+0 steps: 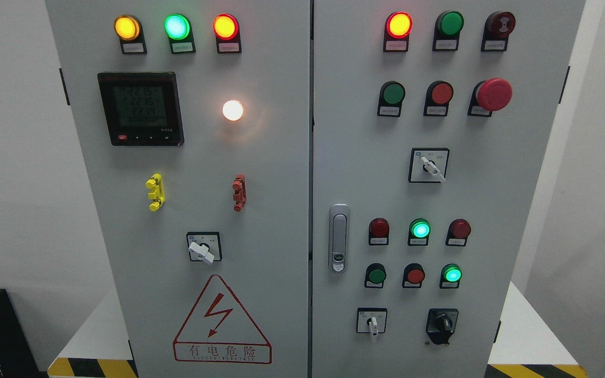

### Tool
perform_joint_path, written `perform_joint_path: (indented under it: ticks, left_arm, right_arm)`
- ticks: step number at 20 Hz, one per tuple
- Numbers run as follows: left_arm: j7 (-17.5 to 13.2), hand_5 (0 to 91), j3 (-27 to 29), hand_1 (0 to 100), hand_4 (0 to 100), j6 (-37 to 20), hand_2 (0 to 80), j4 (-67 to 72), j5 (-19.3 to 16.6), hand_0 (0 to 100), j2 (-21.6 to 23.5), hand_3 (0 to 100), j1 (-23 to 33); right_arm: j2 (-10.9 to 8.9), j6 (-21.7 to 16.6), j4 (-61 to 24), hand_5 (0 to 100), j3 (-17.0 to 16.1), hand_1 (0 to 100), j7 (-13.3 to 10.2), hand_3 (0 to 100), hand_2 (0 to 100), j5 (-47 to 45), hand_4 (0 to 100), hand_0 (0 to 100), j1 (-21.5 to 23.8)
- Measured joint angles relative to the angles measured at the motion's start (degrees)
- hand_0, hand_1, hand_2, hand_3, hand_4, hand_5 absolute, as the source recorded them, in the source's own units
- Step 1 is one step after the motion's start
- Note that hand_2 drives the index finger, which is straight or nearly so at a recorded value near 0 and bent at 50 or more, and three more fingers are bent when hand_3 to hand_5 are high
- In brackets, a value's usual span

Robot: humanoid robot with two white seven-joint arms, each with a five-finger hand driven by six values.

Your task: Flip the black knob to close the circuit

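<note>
One black knob (pixel 441 324) low on the cabinet's right door (pixel 491 210)

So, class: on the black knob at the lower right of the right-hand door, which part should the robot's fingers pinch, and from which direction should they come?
Pinch the raised bar across the middle of the black knob, fingers either side of it. Come straight at the door face: the bar stands out from the round black base, offering flat sides to turn. No hand is in view yet.
</note>
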Motion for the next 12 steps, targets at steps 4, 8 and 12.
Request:
perform_joint_path:
  ticks: [4,8,12]
  left_arm:
    - [0.2,0.0,0.0,56,0,0.0,0.0,0.0,0.0,12,0.0,0,0.0]
    - [0.2,0.0,0.0,56,0,0.0,0.0,0.0,0.0,12,0.0,0,0.0]
    - [0.2,0.0,0.0,56,0,0.0,0.0,0.0,0.0,12,0.0,0,0.0]
  right_arm:
    - [0.01,0.0,0.0,0,0.1,18,0.3,0,0,0.0,0,0,-0.4]
    - [0.02,0.0,0.0,0,0.1,18,0.4,0,0,0.3,0,0,-0.9]
    - [0.05,0.0,0.1,0,0.2,18,0.5,0,0,1.1,0,0,-2.2]
